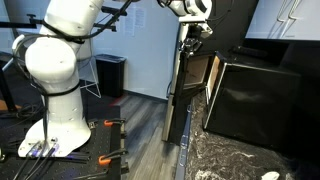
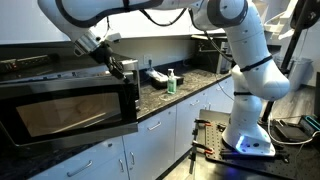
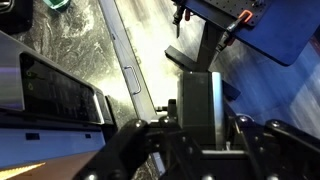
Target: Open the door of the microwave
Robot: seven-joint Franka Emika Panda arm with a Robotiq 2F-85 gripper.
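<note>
Pincer (image 2: pixel 120 66), grip impossible to tell, at the open door (image 2: pixel 70 118) of the microwave (image 1: pixel 255 95).

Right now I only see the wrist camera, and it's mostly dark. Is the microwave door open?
Observer: Yes. In an exterior view the door stands swung out from the microwave.
Operator: Where's my claw?
Observer: The claw is by the door's upper outer corner. I cannot tell if it is gripping.
Operator: Is anything on the floor?
Observer: A small black bin stands by the wall, apart from the arm.
</note>
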